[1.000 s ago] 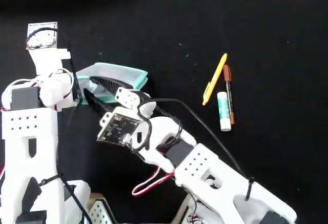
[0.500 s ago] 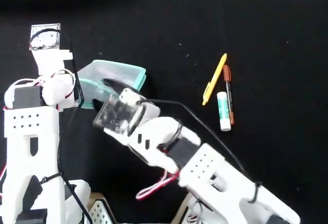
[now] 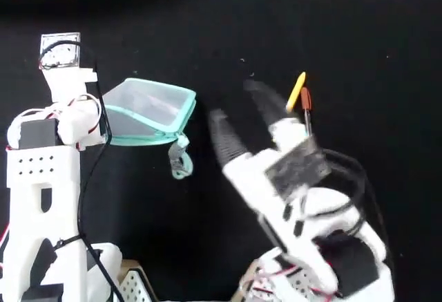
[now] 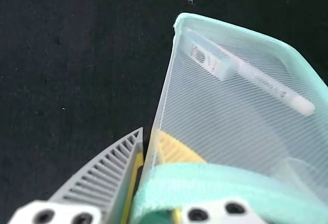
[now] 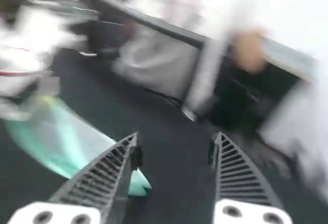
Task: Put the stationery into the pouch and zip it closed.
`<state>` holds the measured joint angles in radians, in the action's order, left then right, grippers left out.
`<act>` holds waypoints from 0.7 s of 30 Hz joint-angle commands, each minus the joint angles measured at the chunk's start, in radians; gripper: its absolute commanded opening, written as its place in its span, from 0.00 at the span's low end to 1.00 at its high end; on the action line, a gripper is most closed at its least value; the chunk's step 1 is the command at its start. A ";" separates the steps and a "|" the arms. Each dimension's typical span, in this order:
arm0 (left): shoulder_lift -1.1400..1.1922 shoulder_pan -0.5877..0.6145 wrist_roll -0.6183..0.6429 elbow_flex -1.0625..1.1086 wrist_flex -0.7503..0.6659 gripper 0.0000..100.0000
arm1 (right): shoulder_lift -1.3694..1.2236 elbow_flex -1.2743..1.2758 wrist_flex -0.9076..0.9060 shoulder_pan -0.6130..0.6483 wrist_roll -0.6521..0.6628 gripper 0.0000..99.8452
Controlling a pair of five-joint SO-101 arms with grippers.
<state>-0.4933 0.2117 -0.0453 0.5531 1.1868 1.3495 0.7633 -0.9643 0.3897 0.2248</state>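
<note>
Left tool (image 4: 147,149) is clamped on the pouch (image 3: 148,108) edge, its arm sitting just left of the pouch. Right tool (image 3: 235,103) hangs off the pouch's right side, fingers spread wide.

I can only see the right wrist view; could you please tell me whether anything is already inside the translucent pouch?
Observer: Yes, a white pen lies inside the translucent teal-edged pouch.
Operator: Thank you; is anything holding the pouch?
Observer: The left gripper is shut on its wall.
Operator: Which stationery lies outside it?
Observer: A yellow pen and a brown marker on the black table.
</note>
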 commanded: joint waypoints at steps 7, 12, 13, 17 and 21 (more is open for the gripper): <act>0.031 0.028 0.002 0.062 -0.005 0.03 | -0.242 0.268 0.060 -0.446 -0.123 0.21; 0.031 0.028 0.002 0.064 -0.005 0.03 | -0.570 0.074 0.057 -0.446 -0.123 0.14; 0.031 0.028 0.002 0.064 -0.005 0.03 | -0.648 0.025 0.043 -0.446 -0.123 0.13; 0.031 0.028 0.002 0.065 -0.008 0.03 | -1.006 -0.194 -0.046 -0.439 -0.123 0.17; 0.031 0.028 0.002 0.067 -0.009 0.03 | -1.360 -0.420 -0.133 -0.440 -0.120 0.19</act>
<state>-0.4933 0.2117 -0.0453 0.5577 1.1838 0.2325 0.5286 -1.0533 -0.0476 0.1097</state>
